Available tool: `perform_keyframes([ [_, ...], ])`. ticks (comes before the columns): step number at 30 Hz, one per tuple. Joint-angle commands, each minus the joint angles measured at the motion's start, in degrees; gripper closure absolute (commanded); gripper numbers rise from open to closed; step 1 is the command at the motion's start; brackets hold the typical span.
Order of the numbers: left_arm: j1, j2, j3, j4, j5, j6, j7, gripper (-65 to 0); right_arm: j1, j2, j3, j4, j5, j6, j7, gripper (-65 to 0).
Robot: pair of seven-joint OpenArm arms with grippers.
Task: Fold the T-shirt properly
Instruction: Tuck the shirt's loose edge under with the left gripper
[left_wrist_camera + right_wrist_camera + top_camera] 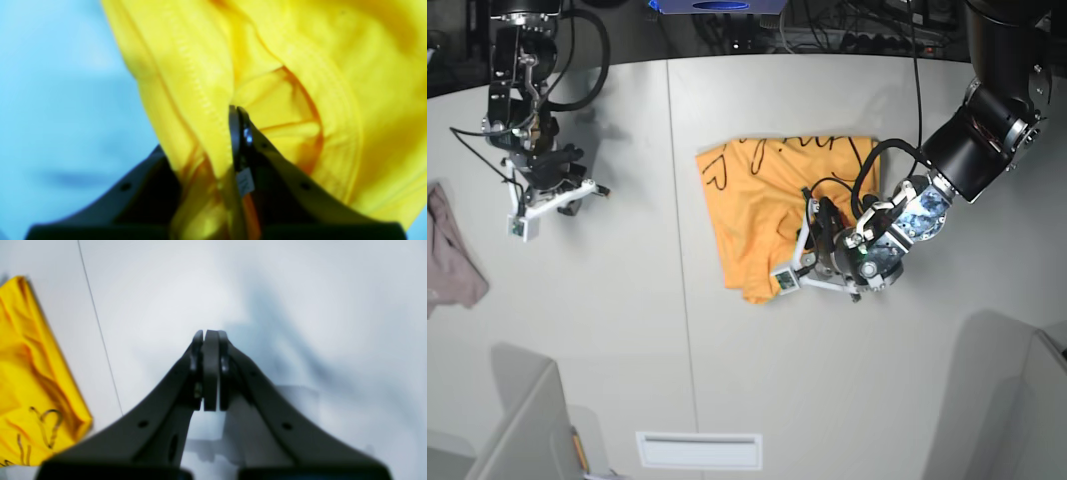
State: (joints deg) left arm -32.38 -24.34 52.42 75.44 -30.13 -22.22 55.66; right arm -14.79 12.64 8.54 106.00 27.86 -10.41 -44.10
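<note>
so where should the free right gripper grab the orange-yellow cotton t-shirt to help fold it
Probably the corner by the black print at the orange-yellow cotton T-shirt's far left, coming from its own side. That edge lies flat and unobstructed, while the left gripper already pinches the bunched right side. The right gripper is shut and empty.

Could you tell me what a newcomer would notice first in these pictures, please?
The bright orange-yellow T-shirt lies bunched mid-table, black cursive print showing along its far edge. The left gripper is shut on its fabric at the near right side, while the right gripper hangs shut and empty over bare table.

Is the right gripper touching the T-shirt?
Apart. The base view shows the right gripper over bare table, far from the T-shirt.
</note>
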Motion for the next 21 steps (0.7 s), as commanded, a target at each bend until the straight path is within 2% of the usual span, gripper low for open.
perform_keyframes([
  [1,-2.4,0.6,0.4,0.4,0.4,0.3,-1.1,0.0,0.3,0.4,0.5,0.9,0.1,0.3,1.2,0.0],
  [10,-5.9,6.7,1.3,-10.0,0.8,-7.7,-1.7,0.0,-0.2,0.1,0.7,0.9,0.1,0.3,1.0,0.0],
  [13,-6.4,6.9,1.3,-9.8,4.7,-9.8,-1.7,0.0,-0.2,0.1,0.4,0.9,0.1,0.3,0.9,0.0],
  [16,-6.5,7.1,1.3,-9.8,7.8,-10.5,-1.6,0.0,-0.2,0.1,0.3,0.9,0.1,0.3,0.9,0.0],
  [21,-7.4,6.8,0.9,-9.8,8.1,-14.6,-1.5,0.0,0.1,0.0,0.2,0.9,0.1,0.3,0.9,0.0],
])
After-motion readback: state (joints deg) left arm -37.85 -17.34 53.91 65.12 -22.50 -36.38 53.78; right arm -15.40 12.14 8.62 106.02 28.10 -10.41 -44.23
